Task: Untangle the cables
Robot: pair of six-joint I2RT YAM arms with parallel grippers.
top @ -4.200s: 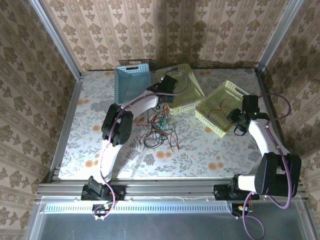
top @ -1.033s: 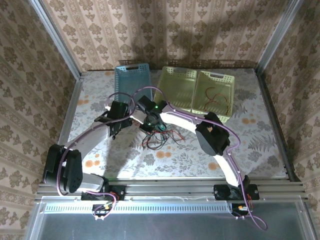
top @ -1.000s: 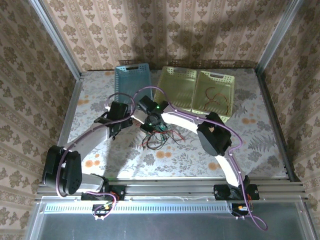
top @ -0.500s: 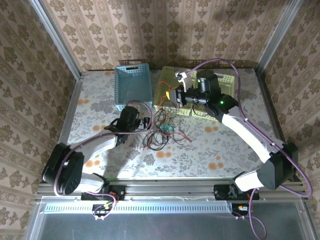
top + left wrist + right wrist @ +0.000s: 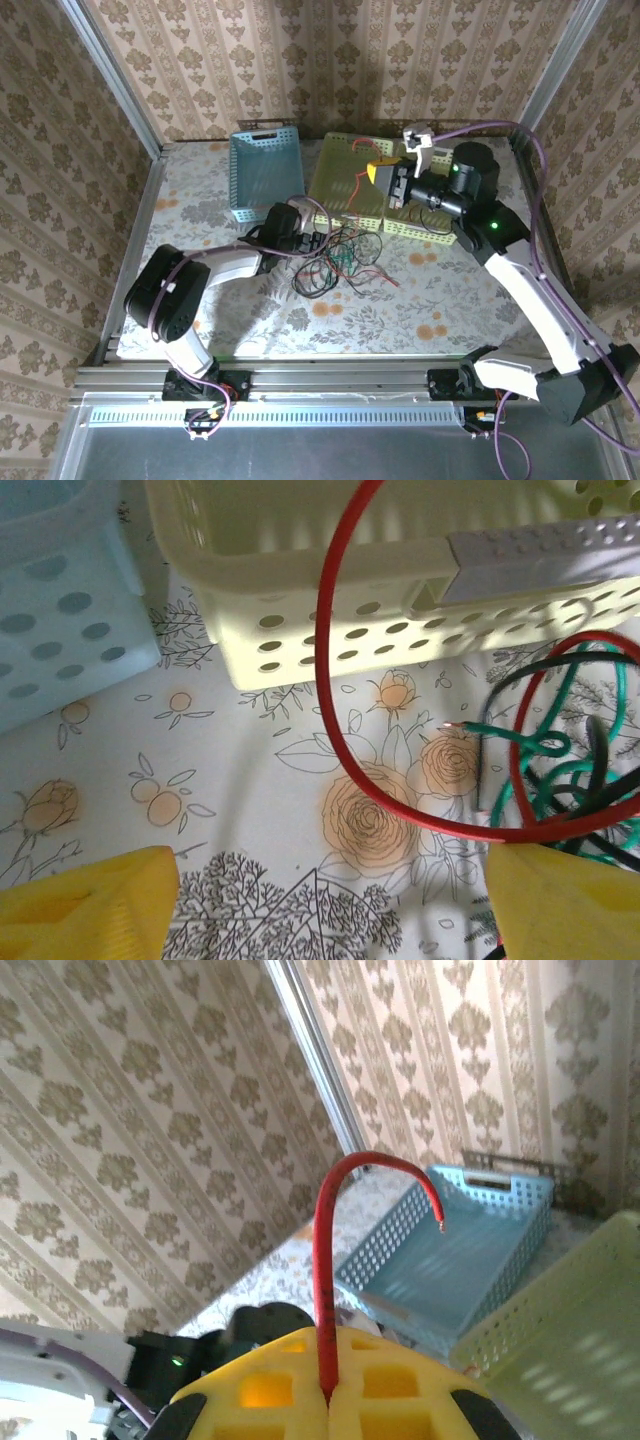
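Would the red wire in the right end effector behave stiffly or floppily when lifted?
Probably springy: the red wire arches upright from the right end effector. Thin, so likely light, but it may drag the tangled bundle.

Warm, bright light fr. above — wrist cams blurry up close.

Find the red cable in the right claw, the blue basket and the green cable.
red cable (image 5: 321,1280), right wrist view, upright stretch.
blue basket (image 5: 268,180), top view, bare floor.
green cable (image 5: 497,731), left wrist view, near its bare tip.
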